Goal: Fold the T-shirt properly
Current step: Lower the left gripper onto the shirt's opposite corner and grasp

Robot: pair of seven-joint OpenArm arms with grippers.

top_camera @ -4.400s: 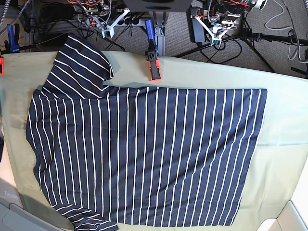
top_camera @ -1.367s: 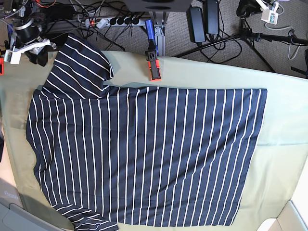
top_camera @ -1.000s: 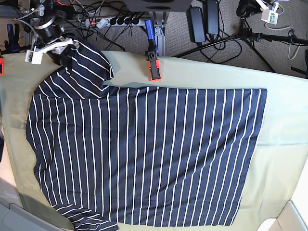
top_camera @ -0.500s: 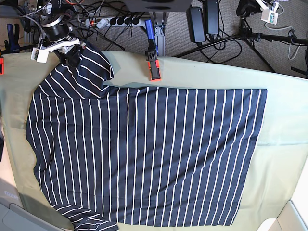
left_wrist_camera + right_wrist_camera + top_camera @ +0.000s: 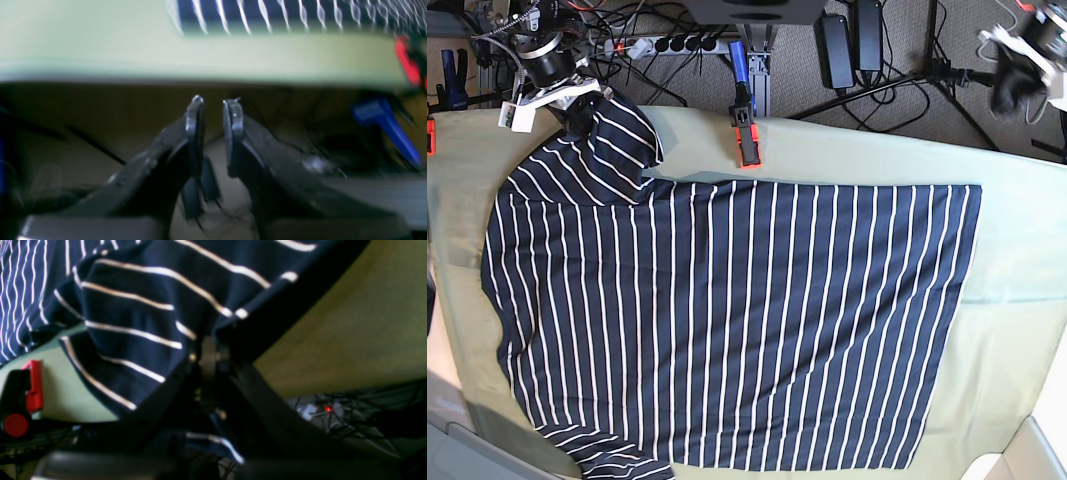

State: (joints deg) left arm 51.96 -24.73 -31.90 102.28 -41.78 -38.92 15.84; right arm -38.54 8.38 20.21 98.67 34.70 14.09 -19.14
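The T-shirt (image 5: 727, 320), dark navy with thin white stripes, lies spread flat on the pale green cloth (image 5: 1017, 260). One sleeve (image 5: 602, 140) points toward the far left corner. My right gripper (image 5: 577, 108) sits at that sleeve's outer edge. The right wrist view shows my right gripper (image 5: 208, 350) shut on a fold of the striped fabric (image 5: 133, 306). My left gripper (image 5: 1012, 92) hangs beyond the table's far right edge, off the shirt. In the left wrist view my left gripper (image 5: 213, 101) has a narrow gap and holds nothing. The shirt's edge (image 5: 283, 13) lies ahead of it.
An orange and black clamp (image 5: 747, 140) with a blue handle (image 5: 739, 60) grips the far table edge at the middle. Cables and a power strip (image 5: 667, 42) lie on the floor behind. A white bin corner (image 5: 1039, 450) stands at the near right.
My right gripper has shut on the sleeve's edge, lifting it slightly. My left arm has come up into view at the far right.
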